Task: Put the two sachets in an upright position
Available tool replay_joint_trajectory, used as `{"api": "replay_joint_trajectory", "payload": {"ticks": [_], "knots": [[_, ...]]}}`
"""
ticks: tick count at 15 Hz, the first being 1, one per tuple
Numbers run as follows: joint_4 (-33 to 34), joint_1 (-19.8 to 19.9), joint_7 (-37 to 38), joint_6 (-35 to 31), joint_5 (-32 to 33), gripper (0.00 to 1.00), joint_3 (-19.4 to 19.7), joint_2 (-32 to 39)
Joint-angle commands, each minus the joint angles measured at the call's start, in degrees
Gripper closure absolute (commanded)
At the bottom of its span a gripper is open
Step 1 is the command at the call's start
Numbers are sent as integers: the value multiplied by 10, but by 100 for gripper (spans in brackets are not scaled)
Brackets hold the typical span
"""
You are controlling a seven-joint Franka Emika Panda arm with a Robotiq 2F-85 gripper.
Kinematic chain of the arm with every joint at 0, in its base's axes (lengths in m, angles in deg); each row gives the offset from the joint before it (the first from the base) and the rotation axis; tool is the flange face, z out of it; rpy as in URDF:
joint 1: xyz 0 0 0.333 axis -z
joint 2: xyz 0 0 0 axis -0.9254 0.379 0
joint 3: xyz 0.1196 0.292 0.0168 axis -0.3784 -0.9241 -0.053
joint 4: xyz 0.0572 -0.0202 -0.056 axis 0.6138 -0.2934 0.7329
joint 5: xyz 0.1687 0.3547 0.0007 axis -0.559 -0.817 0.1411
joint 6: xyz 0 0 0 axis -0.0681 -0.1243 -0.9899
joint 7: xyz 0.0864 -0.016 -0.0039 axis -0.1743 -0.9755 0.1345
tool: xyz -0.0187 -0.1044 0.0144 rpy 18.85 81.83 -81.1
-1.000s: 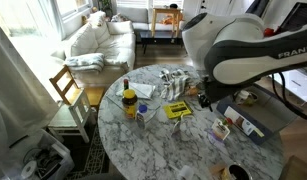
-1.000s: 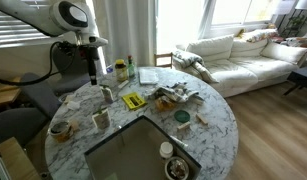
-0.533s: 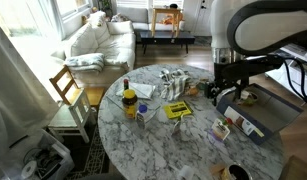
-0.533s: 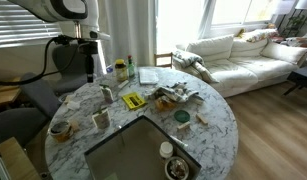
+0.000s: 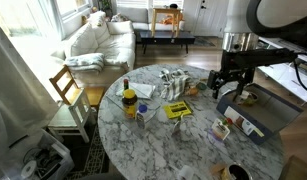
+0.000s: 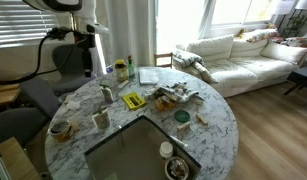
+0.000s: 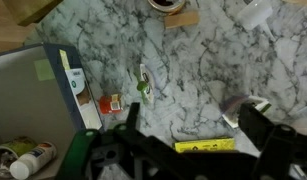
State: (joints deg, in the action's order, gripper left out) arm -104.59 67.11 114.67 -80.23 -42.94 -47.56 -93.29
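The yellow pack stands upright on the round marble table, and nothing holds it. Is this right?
No. The yellow pack lies flat on the round marble table, not upright; both exterior views show this. Nothing holds it: the gripper hangs apart from it, jaws open.

Desk (image 5: 153, 142): white marble with grey veining all over. Flat pack (image 5: 177, 110): bright yellow with dark print. Hand (image 5: 224, 90): black. Sofa (image 6: 243, 55): off-white, plain.
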Motion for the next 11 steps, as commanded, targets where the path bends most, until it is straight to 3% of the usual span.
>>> {"api": "replay_joint_trajectory", "payload": {"ticks": [1,7,11], "knots": [[-32,2,-13,-23,-20,0,-7,-53],[-19,5,15,-8,-17,0,-27,-100],[-5,8,6,-5,-8,0,-31,-91]]}}
